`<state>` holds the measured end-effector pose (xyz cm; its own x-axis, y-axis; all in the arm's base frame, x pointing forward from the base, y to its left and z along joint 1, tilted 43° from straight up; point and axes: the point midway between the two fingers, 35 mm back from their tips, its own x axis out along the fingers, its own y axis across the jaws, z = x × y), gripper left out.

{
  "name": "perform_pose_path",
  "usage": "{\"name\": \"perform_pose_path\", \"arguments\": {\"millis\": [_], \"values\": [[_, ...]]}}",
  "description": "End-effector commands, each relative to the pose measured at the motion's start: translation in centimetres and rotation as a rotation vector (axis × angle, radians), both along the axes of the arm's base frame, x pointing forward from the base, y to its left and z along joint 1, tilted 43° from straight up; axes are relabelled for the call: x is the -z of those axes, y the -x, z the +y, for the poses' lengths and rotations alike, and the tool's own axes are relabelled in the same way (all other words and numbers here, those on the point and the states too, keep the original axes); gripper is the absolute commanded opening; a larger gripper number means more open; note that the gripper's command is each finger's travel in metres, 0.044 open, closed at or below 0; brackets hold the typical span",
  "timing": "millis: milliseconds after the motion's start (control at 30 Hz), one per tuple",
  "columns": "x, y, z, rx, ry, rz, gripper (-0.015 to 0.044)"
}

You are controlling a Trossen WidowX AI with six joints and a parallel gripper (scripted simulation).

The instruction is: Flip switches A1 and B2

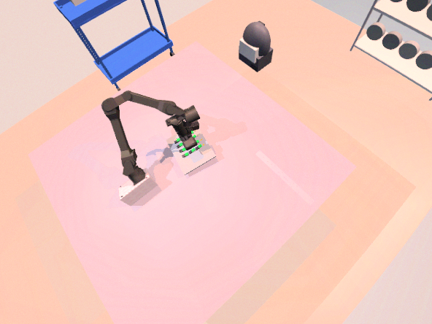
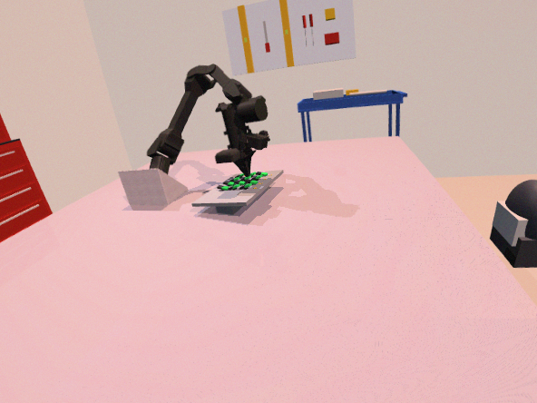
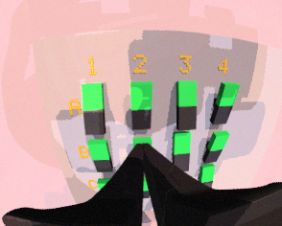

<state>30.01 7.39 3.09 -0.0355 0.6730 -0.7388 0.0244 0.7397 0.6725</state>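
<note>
Hand [image 3: 144, 157] closed, empty, tips at switch B2 [image 3: 142, 143]; four columns.

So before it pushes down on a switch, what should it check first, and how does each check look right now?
1. Black robot hand shut, nothing held: ok.
2. Fingertips meet in one point for pressing: ok.
3. Tip lined up with column 2, over the green-and-black B2 switch: ok.
4. Tip already touching B2: cannot tell, the hand hides it.
5. Green-and-black A1 switch already flipped: cannot tell.
6. Grey switch panel propped up on a base on the pink table: ok.
</note>
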Motion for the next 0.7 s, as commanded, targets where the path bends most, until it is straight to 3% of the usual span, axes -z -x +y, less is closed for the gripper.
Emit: {"name": "perform_pose_path", "arguments": {"millis": [0,667], "values": [[0.18,0.13,0.11,0.003,-0.003,0.008,0.0000],[0.38,0.14,0.29,0.003,-0.003,0.008,0.0000]]}}
